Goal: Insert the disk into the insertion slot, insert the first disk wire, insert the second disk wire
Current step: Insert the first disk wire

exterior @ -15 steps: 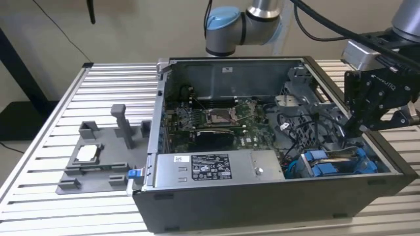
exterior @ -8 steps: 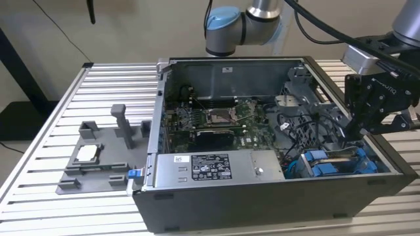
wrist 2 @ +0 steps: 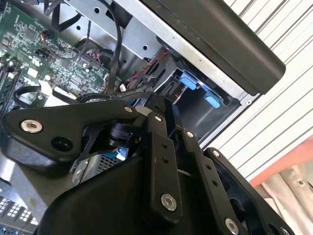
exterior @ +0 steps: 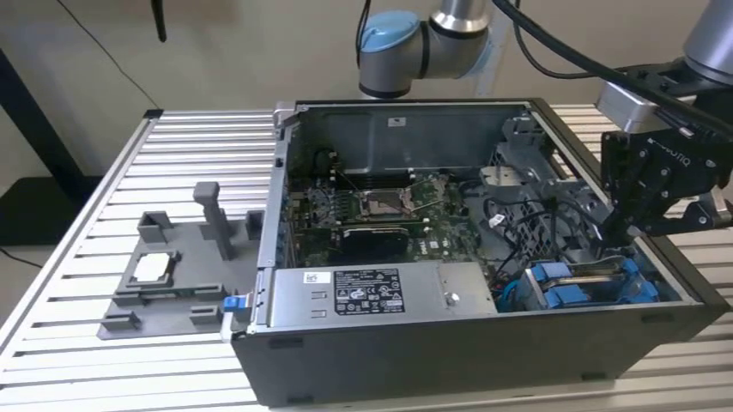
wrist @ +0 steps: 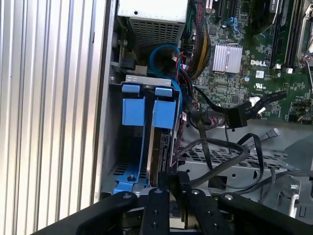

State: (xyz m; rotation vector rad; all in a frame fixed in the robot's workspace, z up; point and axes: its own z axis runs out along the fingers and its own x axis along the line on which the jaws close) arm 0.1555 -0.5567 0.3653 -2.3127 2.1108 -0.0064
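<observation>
The disk (exterior: pixel 586 279) stands on edge in its blue carrier (wrist: pixel 146 110) inside the insertion slot (wrist: pixel 113 147), at the case's front corner on the exterior view's right. My gripper (exterior: pixel 622 230) hangs just above the disk's inner end. In the first wrist view its fingers meet at the gripper (wrist: pixel 174 182), shut on the end of a black disk wire (wrist: pixel 220 164) right beside the disk's edge (wrist: pixel 159 147). The second wrist view shows the gripper (wrist 2: pixel 164 110) pointing toward the carrier's blue tabs (wrist 2: pixel 190 81).
The open dark computer case (exterior: pixel 481 360) lies on a slatted metal table (exterior: pixel 206 154). A silver power-supply box (exterior: pixel 366 292), the green motherboard (exterior: pixel 390 210) and loose black cables (exterior: pixel 538 227) crowd the inside. A grey plastic tray (exterior: pixel 172 275) with posts stands on the exterior view's left.
</observation>
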